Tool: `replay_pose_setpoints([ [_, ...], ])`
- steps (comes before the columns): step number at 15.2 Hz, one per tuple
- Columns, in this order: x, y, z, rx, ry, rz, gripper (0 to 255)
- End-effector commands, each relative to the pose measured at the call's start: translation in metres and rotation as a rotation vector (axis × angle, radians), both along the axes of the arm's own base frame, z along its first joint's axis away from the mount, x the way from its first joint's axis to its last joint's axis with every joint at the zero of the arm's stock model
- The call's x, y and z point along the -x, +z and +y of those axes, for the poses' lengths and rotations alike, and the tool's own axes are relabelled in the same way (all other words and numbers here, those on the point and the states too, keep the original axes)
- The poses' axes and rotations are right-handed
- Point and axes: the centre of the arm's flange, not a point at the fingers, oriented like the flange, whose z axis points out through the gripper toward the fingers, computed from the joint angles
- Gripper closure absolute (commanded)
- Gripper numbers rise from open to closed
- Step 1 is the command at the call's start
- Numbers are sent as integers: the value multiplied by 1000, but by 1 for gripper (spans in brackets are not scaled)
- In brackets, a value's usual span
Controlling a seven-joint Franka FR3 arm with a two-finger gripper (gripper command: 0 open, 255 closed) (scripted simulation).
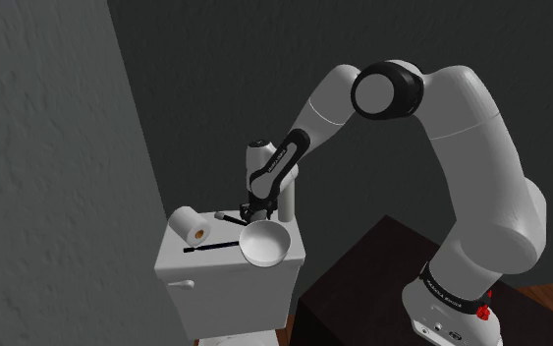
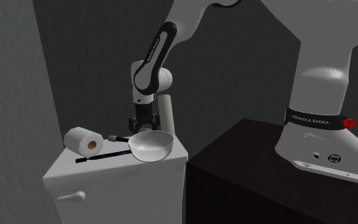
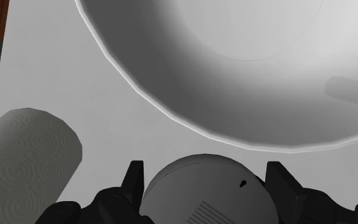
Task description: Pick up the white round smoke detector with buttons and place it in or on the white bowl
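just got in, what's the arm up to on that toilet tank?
The Franka arm has its pincer down on the white tank lid, right at the round smoke detector, which sits just behind the white bowl. The detector is on the lid, not yet in the bowl, and I can't tell whether it's gripped. A paper roll and a thin black stick lie beside the bowl.

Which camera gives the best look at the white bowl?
The second exterior view: the white bowl shows whole and close, rim and outer wall. The shoulder view looks into the bowl from above; the wrist view catches part of its rim and inside.
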Motion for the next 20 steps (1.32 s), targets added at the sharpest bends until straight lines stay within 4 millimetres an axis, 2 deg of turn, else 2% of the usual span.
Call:
replay_pose_setpoints([
  [1,0,0,0,0,0,0,255],
  [5,0,0,0,0,0,0,255],
  [20,0,79,0,0,0,0,255],
])
